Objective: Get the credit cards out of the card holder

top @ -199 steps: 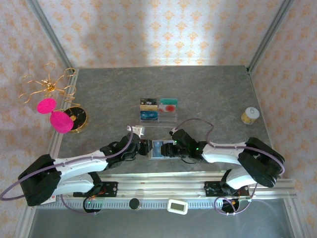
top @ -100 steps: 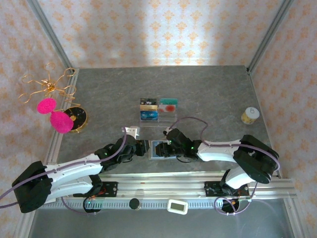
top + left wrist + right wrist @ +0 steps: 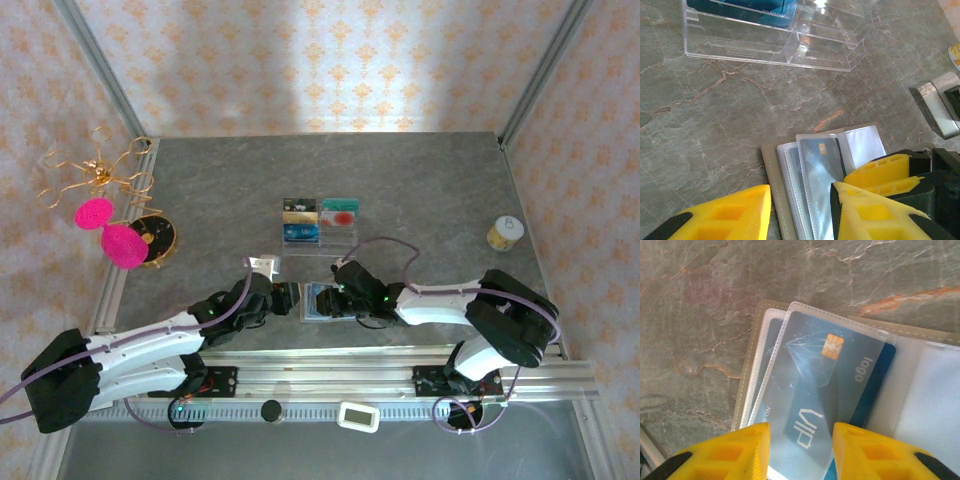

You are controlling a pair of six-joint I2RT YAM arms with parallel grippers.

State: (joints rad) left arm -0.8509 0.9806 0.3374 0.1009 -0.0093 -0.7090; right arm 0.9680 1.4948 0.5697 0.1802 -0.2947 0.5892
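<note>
The card holder (image 3: 322,300) lies open on the grey table near the front edge, between both grippers. Its olive-grey cover (image 3: 771,175) carries a stack of clear sleeves. A blue credit card (image 3: 840,375) with a gold chip and "VIP" print sits in the top sleeve, also visible in the left wrist view (image 3: 822,160). My left gripper (image 3: 288,298) is at the holder's left end, open, one finger outside the cover edge and one above the sleeves (image 3: 800,215). My right gripper (image 3: 338,298) stands open over the sleeved blue card (image 3: 801,452).
A clear acrylic tray (image 3: 320,222) with several cards stands just behind the holder, close in the left wrist view (image 3: 770,35). A yellow can sits far right. A black-and-gold disc (image 3: 155,238) and pink pompoms (image 3: 110,230) are at the left edge.
The left arm's base link has swung lower and its gripper has shifted slightly left. The right gripper has crept left over the holder. The holder stays in place.
</note>
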